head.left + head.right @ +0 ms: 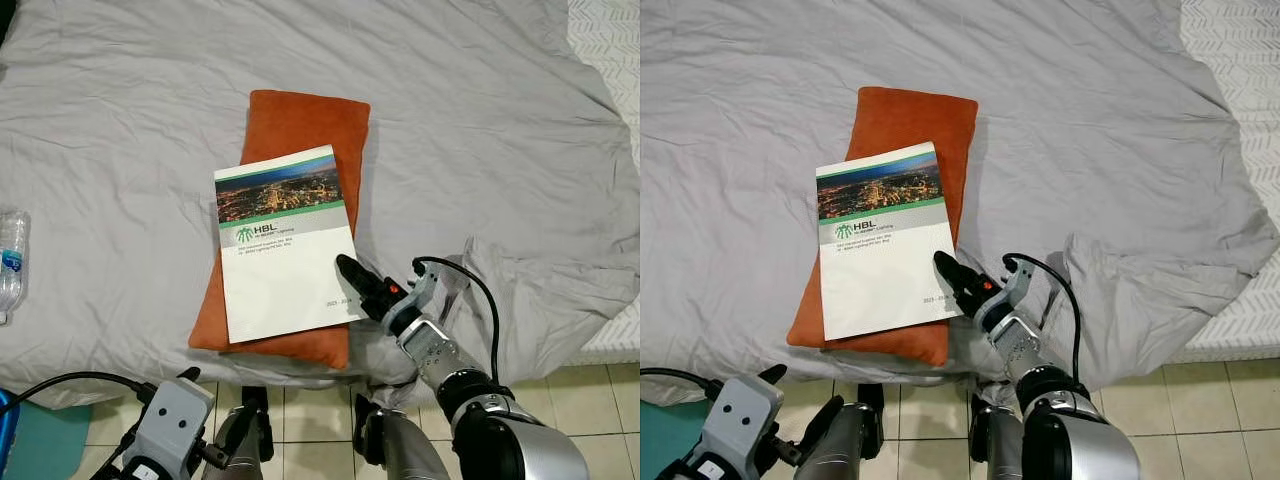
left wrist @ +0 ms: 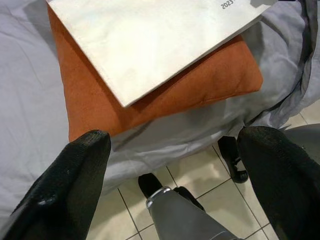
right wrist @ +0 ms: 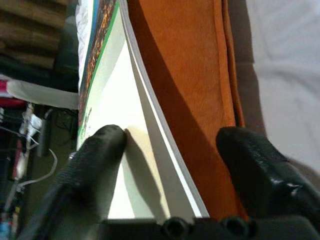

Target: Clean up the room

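A white catalogue [image 1: 283,250] with a city photo on its cover lies on an orange pillow [image 1: 300,130] on the grey-sheeted bed [image 1: 480,120]. My right gripper [image 1: 352,273] is at the catalogue's near right corner. In the right wrist view that gripper [image 3: 170,142] is open, one finger [image 3: 102,145] over the cover and the other beside the pillow's edge [image 3: 200,100], with the catalogue's edge between them. My left gripper [image 2: 175,145] hangs open higher than the bed, just off its near edge, facing the pillow's near end [image 2: 165,100].
A clear plastic bottle [image 1: 10,262] lies on the sheet at the far left. A rumpled fold of sheet [image 1: 540,290] hangs over the bed's near right corner. A white patterned cover [image 1: 610,40] is at the top right, and a teal object [image 1: 40,440] on the floor lower left.
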Motion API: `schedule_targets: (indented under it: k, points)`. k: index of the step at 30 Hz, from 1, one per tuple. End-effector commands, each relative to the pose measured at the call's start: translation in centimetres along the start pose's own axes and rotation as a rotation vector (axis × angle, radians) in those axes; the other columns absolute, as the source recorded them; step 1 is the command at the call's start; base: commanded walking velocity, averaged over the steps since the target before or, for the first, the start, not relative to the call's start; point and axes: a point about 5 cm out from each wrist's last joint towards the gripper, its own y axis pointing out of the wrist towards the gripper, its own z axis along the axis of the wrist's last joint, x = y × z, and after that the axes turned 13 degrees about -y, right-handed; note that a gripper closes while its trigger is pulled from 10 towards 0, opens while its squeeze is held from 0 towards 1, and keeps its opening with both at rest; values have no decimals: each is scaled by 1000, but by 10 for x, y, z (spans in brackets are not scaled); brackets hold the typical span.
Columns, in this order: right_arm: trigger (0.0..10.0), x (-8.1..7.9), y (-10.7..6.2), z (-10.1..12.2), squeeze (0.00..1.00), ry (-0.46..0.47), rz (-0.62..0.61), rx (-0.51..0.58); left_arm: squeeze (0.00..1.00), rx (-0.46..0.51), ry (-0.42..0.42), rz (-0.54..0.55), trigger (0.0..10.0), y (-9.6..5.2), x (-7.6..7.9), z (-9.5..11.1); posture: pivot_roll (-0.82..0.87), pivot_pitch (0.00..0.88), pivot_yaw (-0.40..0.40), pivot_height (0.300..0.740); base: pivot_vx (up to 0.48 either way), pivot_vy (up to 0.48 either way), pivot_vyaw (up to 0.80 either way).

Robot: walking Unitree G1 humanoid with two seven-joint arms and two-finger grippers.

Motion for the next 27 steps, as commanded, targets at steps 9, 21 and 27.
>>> schedule_targets:
  k: [9, 21, 27]
  points:
    - [0, -3, -6, -27, 0, 188, 4, -39, 0, -44, -17, -1, 10000, -3, 3, -10, 258, 613, -23, 740, 0, 0, 0]
    - [0, -5, -2, -19, 0, 229, 23, 0, 0, -39, -15, -6, 10000, 2, 3, -11, 234, 615, -25, 740, 0, 0, 0]
    - [0, -9, 3, -9, 0, 212, 51, 34, 0, -36, -10, -7, 10000, 6, 1, -12, 227, 591, -28, 740, 0, 0, 0]
